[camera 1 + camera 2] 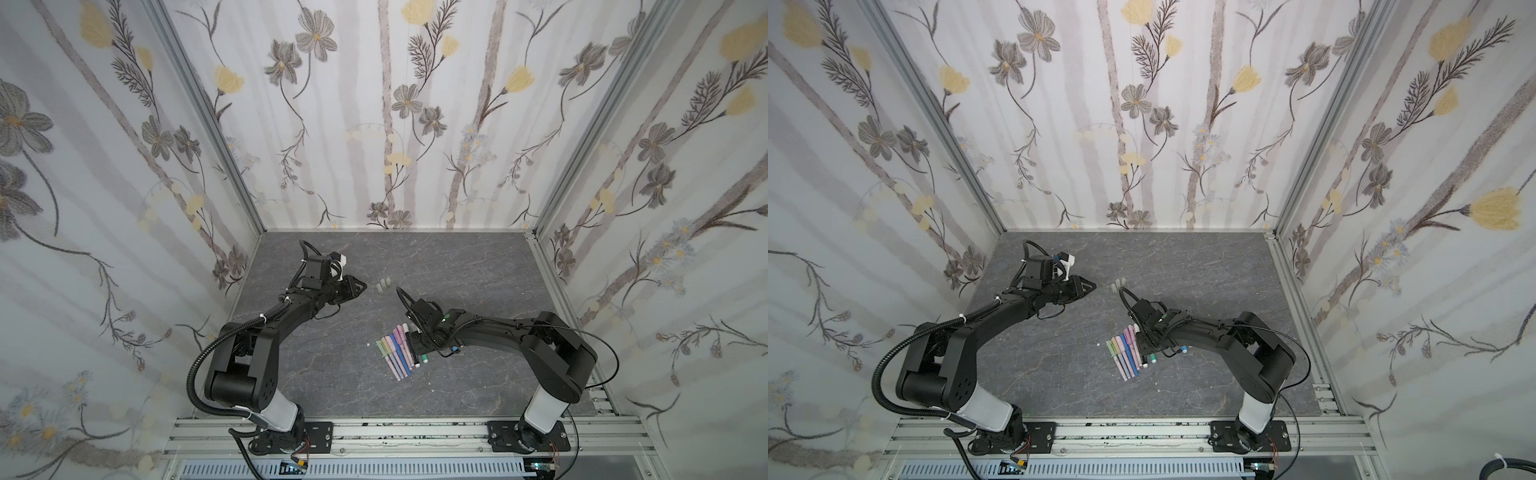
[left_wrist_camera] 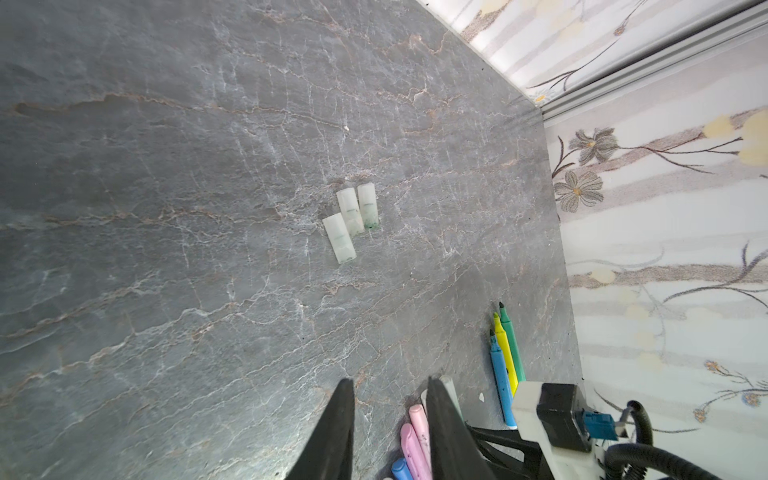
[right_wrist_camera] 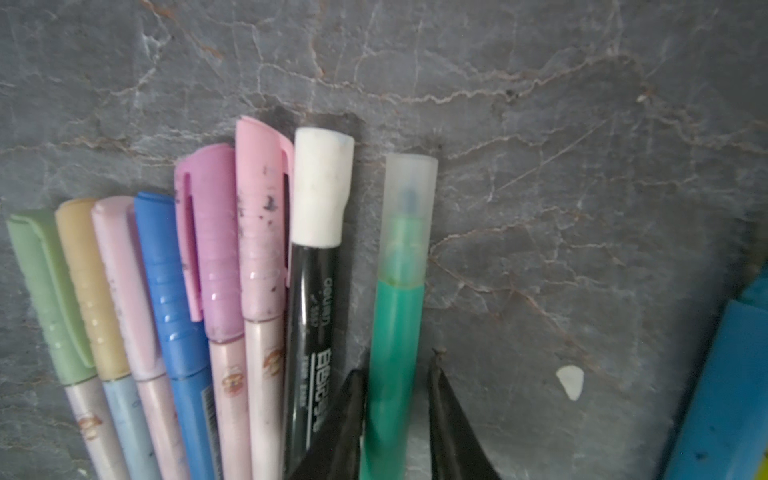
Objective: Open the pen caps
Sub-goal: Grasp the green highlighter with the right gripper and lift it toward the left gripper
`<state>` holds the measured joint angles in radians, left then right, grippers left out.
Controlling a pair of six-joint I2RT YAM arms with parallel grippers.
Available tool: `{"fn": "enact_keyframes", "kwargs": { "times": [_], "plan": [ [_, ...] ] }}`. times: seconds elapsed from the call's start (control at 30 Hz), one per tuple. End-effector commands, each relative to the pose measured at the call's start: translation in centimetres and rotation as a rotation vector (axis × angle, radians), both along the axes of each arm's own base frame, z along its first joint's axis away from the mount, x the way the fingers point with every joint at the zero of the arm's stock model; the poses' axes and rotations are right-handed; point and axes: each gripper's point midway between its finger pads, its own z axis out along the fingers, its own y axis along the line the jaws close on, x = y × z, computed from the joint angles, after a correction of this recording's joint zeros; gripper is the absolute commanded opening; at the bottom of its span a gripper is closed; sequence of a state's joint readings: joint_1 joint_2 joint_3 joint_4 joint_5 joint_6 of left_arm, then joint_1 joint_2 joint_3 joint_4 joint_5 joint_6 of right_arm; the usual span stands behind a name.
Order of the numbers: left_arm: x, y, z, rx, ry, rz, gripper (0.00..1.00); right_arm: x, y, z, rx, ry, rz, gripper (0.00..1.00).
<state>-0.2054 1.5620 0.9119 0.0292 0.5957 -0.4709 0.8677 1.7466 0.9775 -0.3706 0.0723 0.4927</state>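
A row of capped pens (image 1: 395,349) lies on the grey stone table (image 1: 332,374); their caps are green, peach, pink, blue and purple (image 3: 208,216). Beside them lie a black marker with a white cap (image 3: 322,187) and a teal pen (image 3: 395,324) with a translucent cap (image 3: 409,199). My right gripper (image 3: 395,365) straddles the teal pen's barrel, one finger against it, the other a small gap away. Three loose translucent caps (image 2: 351,220) lie further back, in both top views (image 1: 383,284). My left gripper (image 2: 390,380) hovers open and empty to their left (image 1: 362,286).
Three uncapped pens, blue, yellow and green (image 2: 505,357), lie side by side past the right arm; the blue one (image 3: 731,374) shows at the right wrist view's edge. A small white chip (image 3: 570,382) lies on the table. Flowered walls (image 1: 374,124) enclose three sides.
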Motion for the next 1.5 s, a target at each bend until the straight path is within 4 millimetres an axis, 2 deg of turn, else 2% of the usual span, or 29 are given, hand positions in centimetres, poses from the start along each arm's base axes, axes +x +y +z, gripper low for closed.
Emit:
{"fn": "enact_keyframes", "kwargs": {
  "times": [0.0,0.13,0.23,0.37,0.4,0.43,0.53,0.63,0.8,0.93,1.03,1.27,1.47],
  "plan": [
    [-0.3,-0.2,1.1,-0.016,-0.021,-0.011,0.29,-1.4,-1.0,-1.3,-0.027,0.056,0.0,0.23],
    [-0.8,-0.4,1.9,-0.023,-0.031,-0.02,0.3,-2.3,-1.5,-1.9,-0.017,0.077,0.006,0.14],
    [-1.4,-1.0,2.6,-0.032,-0.036,-0.038,0.3,-2.2,-1.8,-1.2,0.005,0.06,-0.001,0.1],
    [-2.7,-3.0,3.8,-0.058,-0.043,-0.082,0.31,-1.0,-1.6,1.8,0.084,0.002,0.003,0.08],
    [-3.1,-3.7,4.3,-0.068,-0.049,-0.101,0.31,-0.8,-1.1,3.4,0.122,-0.031,0.02,0.07],
    [-3.5,-4.4,4.7,-0.076,-0.055,-0.118,0.31,0.2,-1.8,4.3,0.147,-0.051,-0.003,0.07],
    [-5.1,-6.6,6.0,-0.114,-0.077,-0.171,0.32,1.4,-1.8,7.3,0.241,-0.104,-0.006,0.05],
    [-6.6,-8.5,7.1,-0.168,-0.102,-0.212,0.32,2.3,-2.1,9.5,0.321,-0.134,-0.017,0.05],
    [-8.3,-11.1,6.8,-0.242,-0.086,-0.249,0.33,3.3,-2.0,11.8,0.382,-0.169,-0.019,0.03],
    [-9.2,-13.5,6.3,-0.271,-0.073,-0.282,0.33,3.7,-1.7,12.7,0.402,-0.183,-0.015,0.03],
    [-9.2,-14.7,5.8,-0.278,-0.066,-0.293,0.33,3.7,-1.4,13.1,0.418,-0.187,-0.012,0.03],
    [-7.9,-15.9,4.8,-0.279,-0.055,-0.284,0.33,3.5,-1.3,13.5,0.439,-0.19,-0.014,0.03],
    [-6.8,-17.0,4.9,-0.288,-0.059,-0.289,0.33,3.6,-1.2,13.5,0.442,-0.187,-0.014,0.02]
  ]
}}
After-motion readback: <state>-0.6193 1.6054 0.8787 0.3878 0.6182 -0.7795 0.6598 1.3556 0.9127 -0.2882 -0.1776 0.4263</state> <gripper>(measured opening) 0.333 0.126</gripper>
